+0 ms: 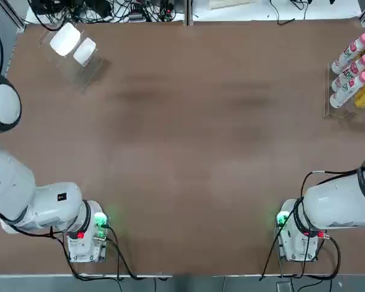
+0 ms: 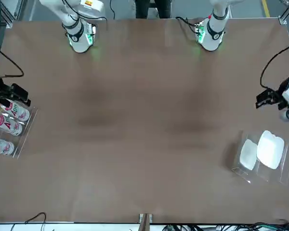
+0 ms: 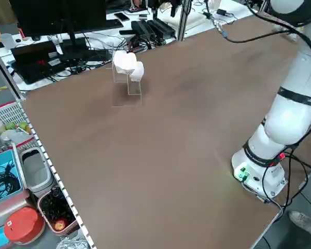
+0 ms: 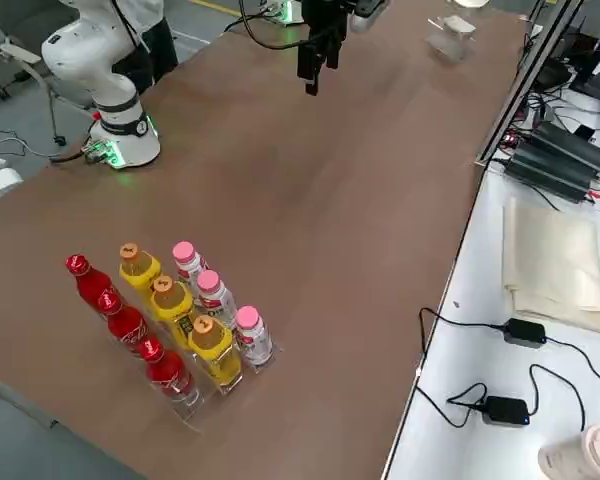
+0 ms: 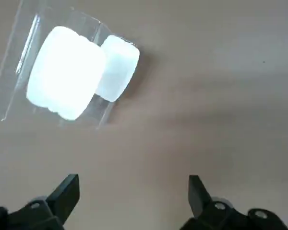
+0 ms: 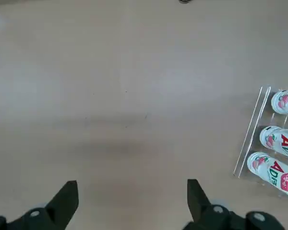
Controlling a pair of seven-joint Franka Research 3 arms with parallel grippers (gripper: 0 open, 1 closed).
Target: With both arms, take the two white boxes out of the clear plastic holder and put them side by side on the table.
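Nearest the robot, both arms rose from their bases at the near edge of the brown surface [image 1: 182, 152], well apart from the clear plastic holder [image 1: 88, 73], which stood in the far corner on the robot's left. The right gripper [image 6: 129, 201] hung over bare surface with its fingers spread as wide as they go, holding and touching nothing; it was a long way from the holder, and just off to its side stood a separate clear rack of pink-capped bottles [image 6: 278, 143]. The left gripper [image 5: 132, 199] hovered nearer the holder, short of it and above the surface, its fingers likewise spread wide and empty, touching nothing. In the holder the two white boxes [image 5: 81, 72] leaned in neighbouring slanted slots, the larger-looking one [image 1: 65, 38] overlapping the other [image 1: 84, 51], so their upper ends stood proud of the clear walls. Judging by their look, the boxes were probably light, stiff and smooth-skinned with rounded corners, so a pinch could slip unless the fingers closed squarely across the two broad flat faces near the exposed upper end. The holder itself looked light and thin-walled, so a sideways drag on a box would likely shift or tip it; lifting along the slope of the slot seemed the safer way out.
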